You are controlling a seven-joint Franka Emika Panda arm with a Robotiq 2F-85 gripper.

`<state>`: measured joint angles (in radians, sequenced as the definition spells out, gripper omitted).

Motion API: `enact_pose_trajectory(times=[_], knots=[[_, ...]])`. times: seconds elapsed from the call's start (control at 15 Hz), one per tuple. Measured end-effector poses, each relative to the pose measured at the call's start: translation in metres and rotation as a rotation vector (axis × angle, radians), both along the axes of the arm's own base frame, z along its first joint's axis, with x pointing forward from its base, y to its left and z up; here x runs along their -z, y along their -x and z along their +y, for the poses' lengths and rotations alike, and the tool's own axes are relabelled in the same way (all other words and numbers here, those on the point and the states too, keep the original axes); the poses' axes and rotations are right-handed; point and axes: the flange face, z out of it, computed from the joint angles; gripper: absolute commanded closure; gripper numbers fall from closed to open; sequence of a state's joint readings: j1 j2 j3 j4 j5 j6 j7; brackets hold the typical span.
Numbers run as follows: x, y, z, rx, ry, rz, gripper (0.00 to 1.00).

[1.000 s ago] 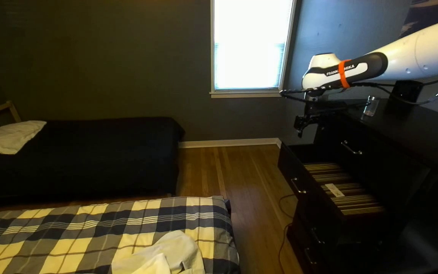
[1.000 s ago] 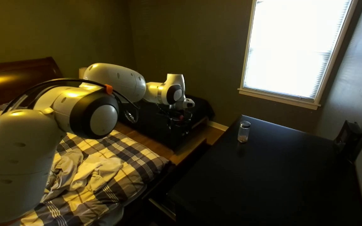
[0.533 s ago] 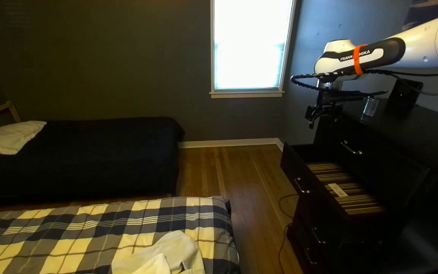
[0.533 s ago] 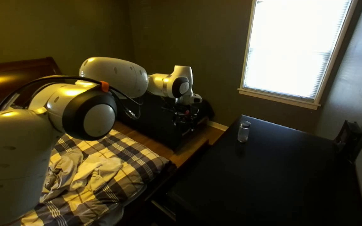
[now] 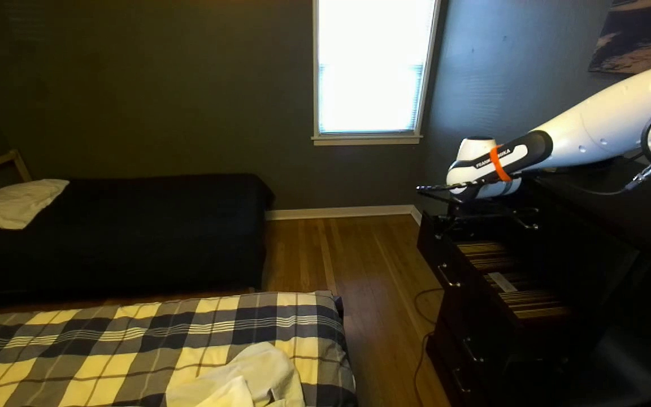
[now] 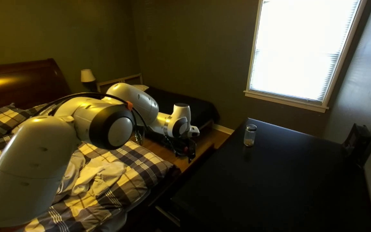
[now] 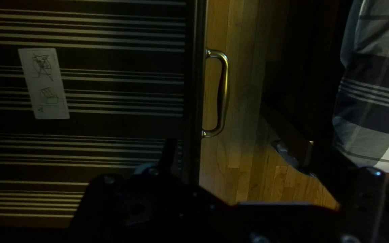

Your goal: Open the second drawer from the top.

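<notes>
Evidently, the second drawer from the top (image 5: 475, 297) stands well out from the dark dresser (image 6: 279, 180), its striped liner (image 7: 120, 125) and white label (image 7: 44, 84) exposed. Task judged far from met; whether the drawer has reached its stop, cannot tell. The topmost drawer (image 5: 568, 243) above it appears closed.

The Robotiq gripper (image 7: 223, 145) is spread wide, grasping nothing. In the wrist view one finger (image 7: 168, 153) lies over the drawer interior, the other (image 7: 289, 156) over the wooden floor (image 7: 241, 135), so the front panel (image 7: 193, 84) would pass between them if lowered. The curved metal pull (image 7: 226, 84) is near, ungripped. Contact of the inner finger with the rim: not discernible, too dark.

Step in hand, as judged: taking the front panel by its rim for a further inward push.

Method notes:
- Descend straight with the panel between the fingers, inner one clear of the liner, outer one clear of the pull.
- The outer finger alone could serve to push the panel from the front; a hard squeeze seems unnecessary.
- The gripper sits toward the window (image 5: 370, 68) end of the drawer. A push from there may rack it; better to shift toward the middle, or move slowly and square.
- Quit at first resistance; forcing might jolt the clear jar (image 6: 250, 137) on the dresser top.
</notes>
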<state>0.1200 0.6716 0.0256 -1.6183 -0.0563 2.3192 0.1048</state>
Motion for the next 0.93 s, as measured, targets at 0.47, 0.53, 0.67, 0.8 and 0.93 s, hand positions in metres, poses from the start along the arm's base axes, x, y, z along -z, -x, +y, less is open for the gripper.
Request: enact_pose_trajectory(times=[0.47,0.53,0.67,0.8,0.93], knots=[[0.066,0.011,-0.005,-0.005,-0.012,-0.091,0.0],[0.07,0.013,-0.006,-0.006,-0.012,-0.099,0.0],[0.074,0.016,-0.008,-0.007,-0.013,-0.108,0.0],[0.077,0.019,-0.008,-0.009,-0.018,-0.11,0.0],[0.077,0.019,-0.005,-0.008,-0.044,-0.107,0.0]])
